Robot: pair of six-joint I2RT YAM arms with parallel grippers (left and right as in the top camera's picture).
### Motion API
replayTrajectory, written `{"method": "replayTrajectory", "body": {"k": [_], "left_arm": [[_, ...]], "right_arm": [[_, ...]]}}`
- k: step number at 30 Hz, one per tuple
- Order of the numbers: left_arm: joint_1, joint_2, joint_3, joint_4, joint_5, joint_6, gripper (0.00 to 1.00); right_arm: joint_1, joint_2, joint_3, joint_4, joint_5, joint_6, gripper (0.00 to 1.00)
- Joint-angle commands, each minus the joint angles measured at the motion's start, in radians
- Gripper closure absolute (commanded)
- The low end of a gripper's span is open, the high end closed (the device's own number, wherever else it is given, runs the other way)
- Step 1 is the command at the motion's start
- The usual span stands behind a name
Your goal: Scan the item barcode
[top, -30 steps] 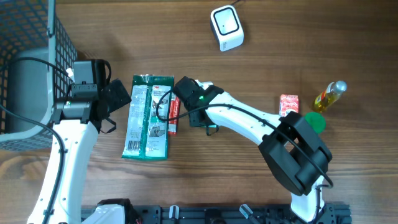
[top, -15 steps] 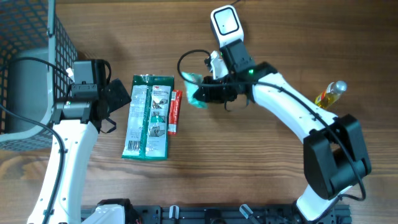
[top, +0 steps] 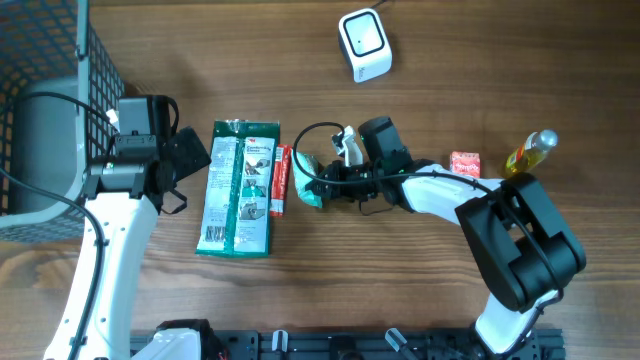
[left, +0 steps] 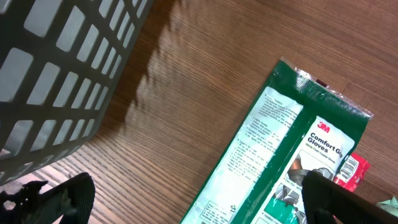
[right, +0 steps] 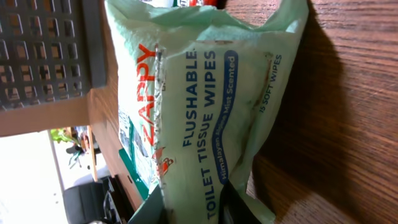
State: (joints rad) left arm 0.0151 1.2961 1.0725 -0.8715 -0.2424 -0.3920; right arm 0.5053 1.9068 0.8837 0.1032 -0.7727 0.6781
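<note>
Pack of wipes: middle of the tabletop, near the right side of the glove pack, clenched in the right tool; no barcode shows. Left tool: released, left of the glove pack. Step, as judged: presenting the pack; the next move calls for laying it down on the table and letting go.

White links, black joints
Left arm and right arm match; a thin black cable loops off the black right pincer.
</note>
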Motion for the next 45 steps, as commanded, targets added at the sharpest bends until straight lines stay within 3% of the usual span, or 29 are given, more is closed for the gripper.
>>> {"method": "replayTrajectory", "body": {"k": [1, 6, 12, 18, 20, 22, 24, 25, 28, 31, 33, 36, 39, 45], "left_arm": [[0.004, 0.002, 0.009, 0.002, -0.013, -0.013, 0.00], [0.004, 0.002, 0.009, 0.002, -0.013, -0.013, 0.00], [0.004, 0.002, 0.009, 0.002, -0.013, -0.013, 0.00], [0.004, 0.002, 0.009, 0.002, -0.013, -0.013, 0.00], [0.004, 0.002, 0.009, 0.002, -0.013, -0.013, 0.00], [0.004, 0.002, 0.009, 0.002, -0.013, -0.013, 0.00], [0.004, 0.002, 0.009, 0.002, -0.013, -0.013, 0.00], [0.004, 0.002, 0.009, 0.002, -0.013, -0.013, 0.00], [0.004, 0.002, 0.009, 0.002, -0.013, -0.013, 0.00], [0.004, 0.002, 0.009, 0.002, -0.013, -0.013, 0.00], [0.004, 0.002, 0.009, 0.002, -0.013, -0.013, 0.00], [0.004, 0.002, 0.009, 0.002, -0.013, -0.013, 0.00], [0.004, 0.002, 0.009, 0.002, -0.013, -0.013, 0.00], [0.004, 0.002, 0.009, 0.002, -0.013, -0.013, 0.00]], "right_arm": [[-0.002, 0.029, -0.002, -0.003, 0.062, 0.008, 0.70], [-0.019, 0.025, -0.001, -0.013, 0.017, 0.031, 0.54], [-0.048, -0.009, -0.001, -0.041, 0.002, 0.019, 0.57], [-0.061, -0.124, -0.001, -0.180, 0.180, -0.052, 0.66], [-0.079, -0.137, -0.001, -0.209, 0.186, -0.074, 0.78], [-0.116, -0.137, -0.001, -0.226, 0.146, -0.076, 0.81], [-0.150, -0.137, -0.002, -0.240, 0.102, -0.077, 0.96], [-0.164, -0.137, -0.002, -0.247, 0.089, -0.076, 0.95], [-0.179, -0.138, 0.001, -0.283, 0.079, -0.130, 0.90], [-0.178, -0.140, 0.032, -0.401, 0.209, -0.159, 0.80], [-0.177, -0.154, 0.109, -0.517, 0.232, -0.199, 0.72], [-0.155, -0.187, 0.281, -0.735, 0.398, -0.225, 0.70], [-0.050, -0.192, 0.509, -0.963, 0.659, -0.234, 0.64], [0.174, -0.148, 0.513, -0.988, 0.981, -0.283, 0.45]]}}
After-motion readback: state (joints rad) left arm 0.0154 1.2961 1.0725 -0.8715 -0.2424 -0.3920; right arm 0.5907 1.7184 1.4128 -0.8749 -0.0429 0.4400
